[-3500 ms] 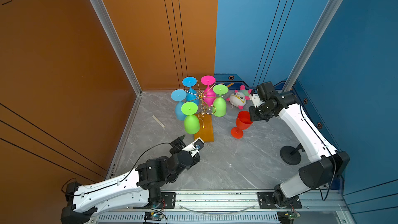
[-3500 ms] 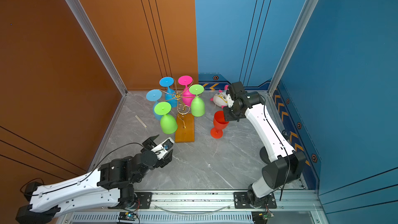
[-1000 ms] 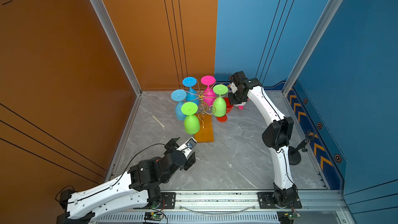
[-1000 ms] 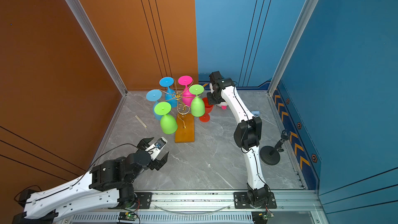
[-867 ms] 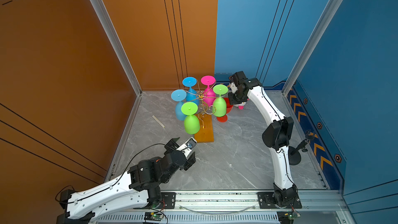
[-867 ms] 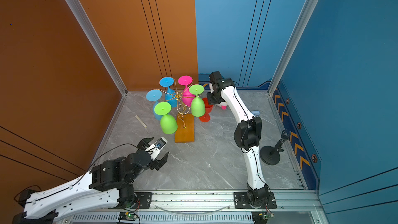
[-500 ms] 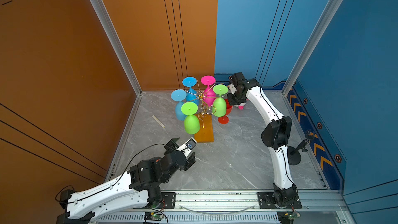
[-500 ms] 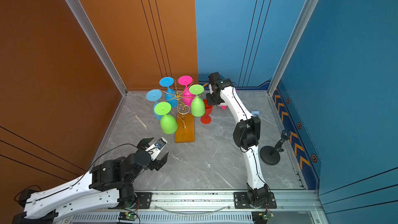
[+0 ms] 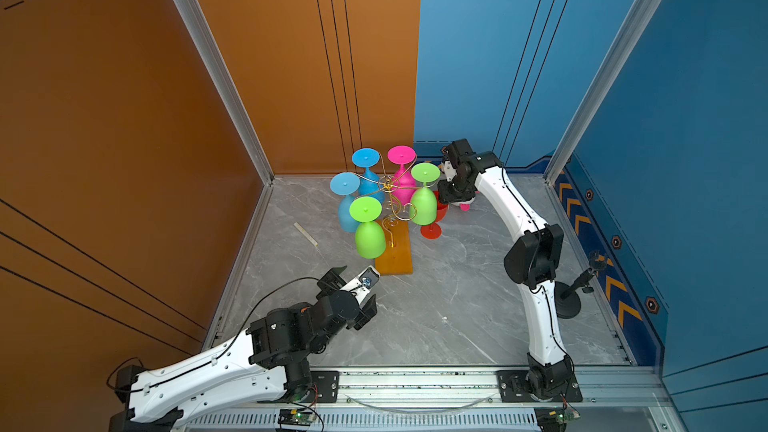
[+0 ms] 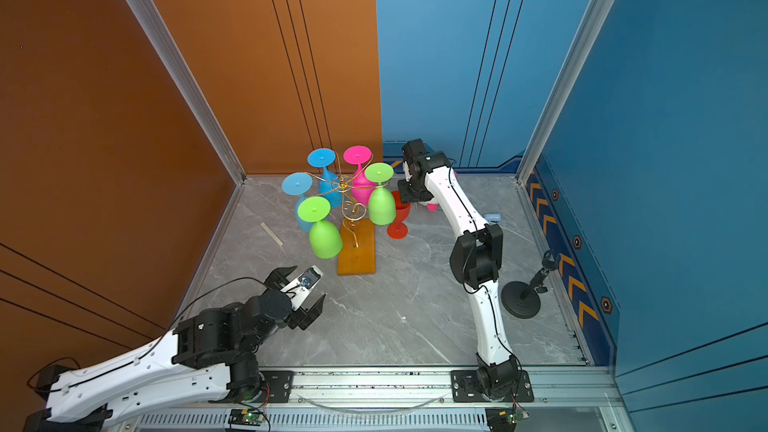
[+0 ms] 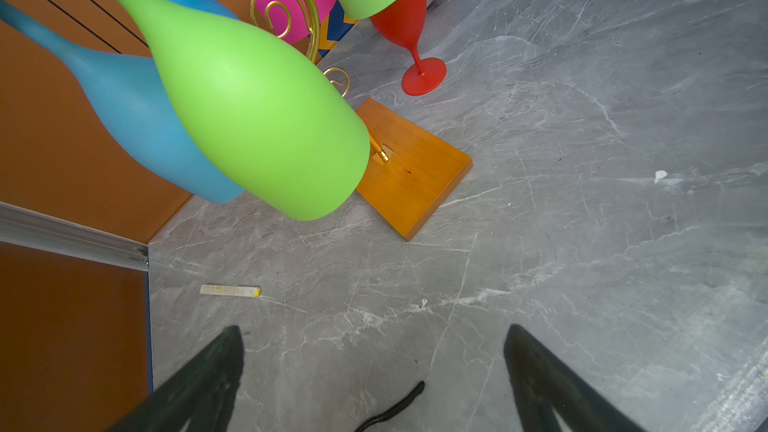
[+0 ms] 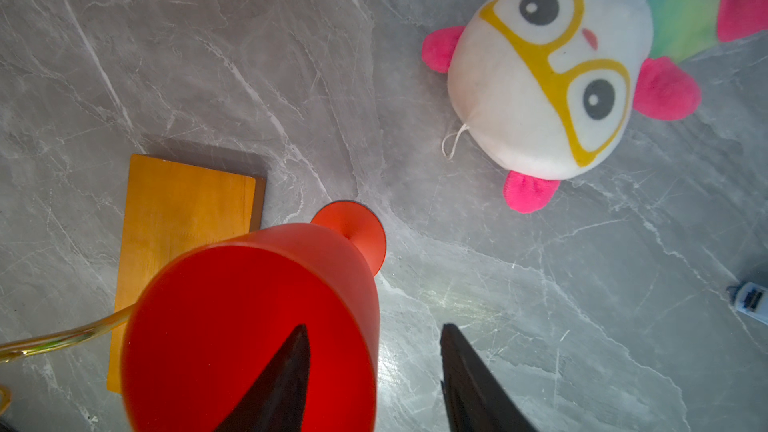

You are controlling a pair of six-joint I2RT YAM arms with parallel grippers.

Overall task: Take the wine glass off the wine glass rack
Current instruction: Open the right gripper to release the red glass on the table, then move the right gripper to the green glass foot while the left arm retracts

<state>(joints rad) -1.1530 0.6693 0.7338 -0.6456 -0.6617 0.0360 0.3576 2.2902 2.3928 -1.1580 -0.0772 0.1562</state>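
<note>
The red wine glass [image 9: 430,231] is set upright on the tabletop [image 9: 457,305] just right of the rack [image 9: 395,256], and is judged fully off it. The right gripper [image 12: 374,328] is held above it, jaws apart astride the bowl wall, no clamp seen. The left gripper [image 11: 374,328] is parked near, spread wide, empty.

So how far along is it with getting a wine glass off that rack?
Done: the red wine glass stands upright on the table beside the wine glass rack, off its arms. In hand: the right gripper straddles the rim with jaws apart, one finger inside the bowl. Remaining: lift that arm clear. The left gripper hovers open and empty; five other glasses hang on the rack.
</note>
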